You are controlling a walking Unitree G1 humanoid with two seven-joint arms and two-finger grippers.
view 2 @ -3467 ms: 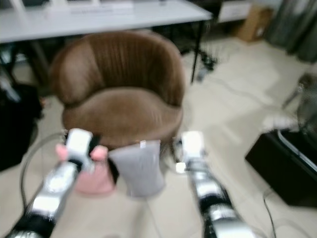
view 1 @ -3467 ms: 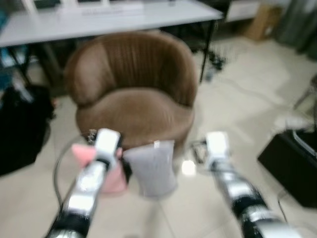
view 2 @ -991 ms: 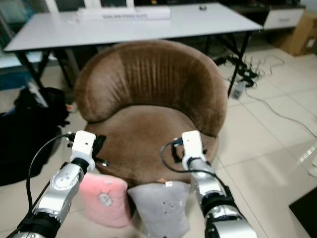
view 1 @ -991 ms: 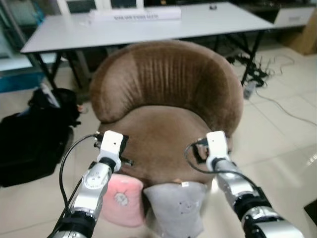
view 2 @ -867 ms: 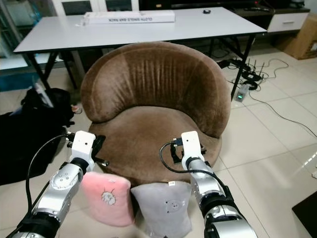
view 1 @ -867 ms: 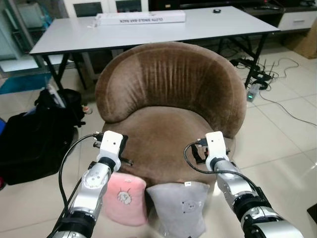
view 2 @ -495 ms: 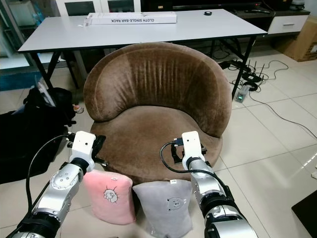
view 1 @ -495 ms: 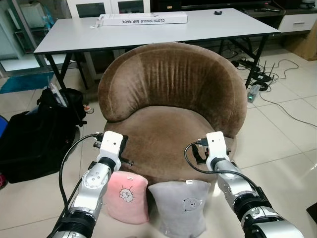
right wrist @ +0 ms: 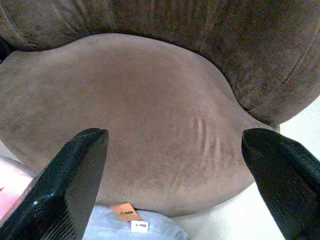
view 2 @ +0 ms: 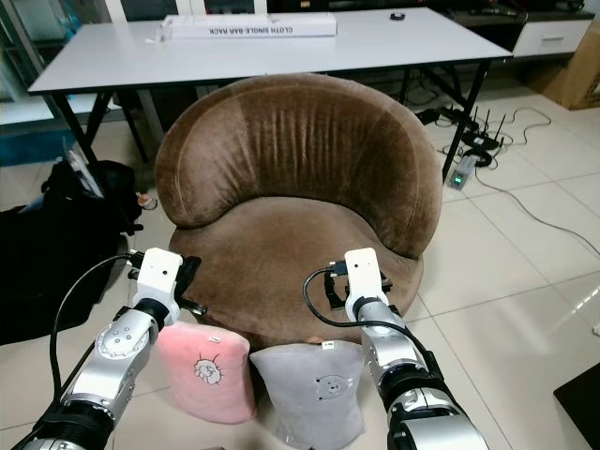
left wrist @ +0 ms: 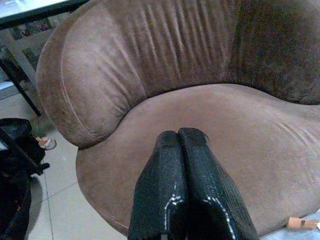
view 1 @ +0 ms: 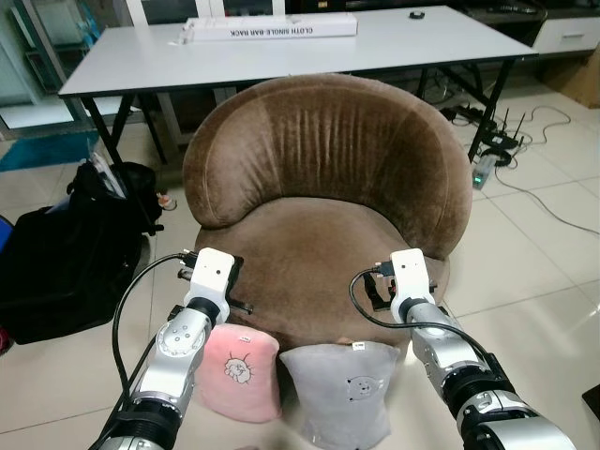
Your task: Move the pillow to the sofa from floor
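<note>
Two pillows lean upright on the floor against the front of the brown round sofa (view 1: 319, 178): a pink pillow (view 1: 240, 372) on the left and a grey pillow (view 1: 349, 392) beside it. My left arm (view 1: 197, 309) reaches over the pink pillow. The left gripper (left wrist: 181, 136) is shut and empty, pointing at the sofa seat. My right arm (view 1: 417, 305) reaches over the grey pillow's right edge. The right gripper (right wrist: 175, 137) is open wide above the seat's front, with the grey pillow's tagged top (right wrist: 145, 231) just below it.
A white table (view 1: 122, 66) with a long box (view 1: 270, 28) stands behind the sofa. A black bag (view 1: 56, 262) lies on the tiles at the left. Cables and a power strip (view 1: 487, 159) lie at the right. Bare tiled floor (view 1: 544, 272) spreads to the right.
The camera has come nearer the sofa and steadied, and the blur is gone. Both arms have moved with the camera. The pillows have not moved.
</note>
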